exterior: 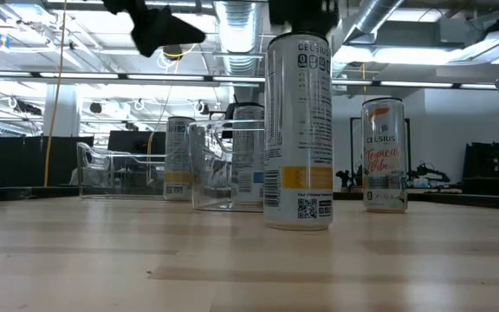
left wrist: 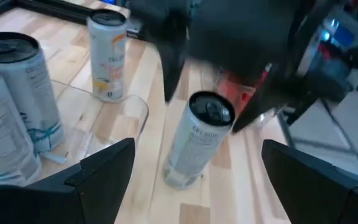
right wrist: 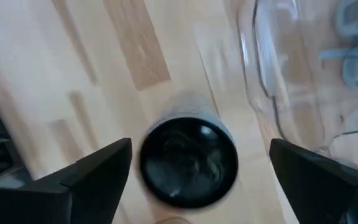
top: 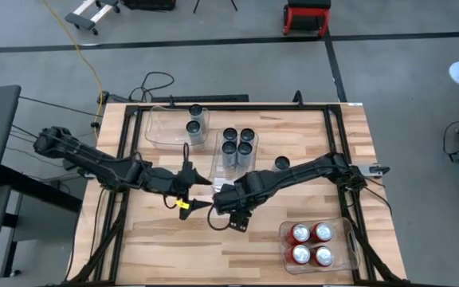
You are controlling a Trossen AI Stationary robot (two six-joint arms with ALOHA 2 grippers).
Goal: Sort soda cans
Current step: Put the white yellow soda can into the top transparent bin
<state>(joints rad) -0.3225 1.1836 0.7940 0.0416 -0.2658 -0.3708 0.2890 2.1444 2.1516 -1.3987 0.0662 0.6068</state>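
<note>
The right gripper point(right wrist: 194, 180) hangs directly above an upright Celsius can point(exterior: 299, 130) with a yellow band, its fingers spread wide on either side of the dark lid and not touching it; the can stands free on the wooden table point(top: 174, 239), just in front of the middle clear bin point(top: 217, 159). The left gripper point(left wrist: 194, 180) faces the same can from the side, also spread wide and holding nothing. The risk, as I judge it, lies in two grippers crowding one tall, narrow can: a finger brushing the lid or wall could tip it, and it could roll across the smooth planks or knock the bin's thin wall. The arms could also foul each other, being this near. Elsewhere, four red cans point(top: 311, 243) sit in a bin near the right front corner, four dark-topped cans point(top: 238, 143) fill the middle bin, two more stand in the far left bin point(top: 166, 127), and an orange-lettered can point(exterior: 385, 154) stands alone on the table. The room beyond is an open workshop with ceiling ducts, monitors and a grey floor.
</note>
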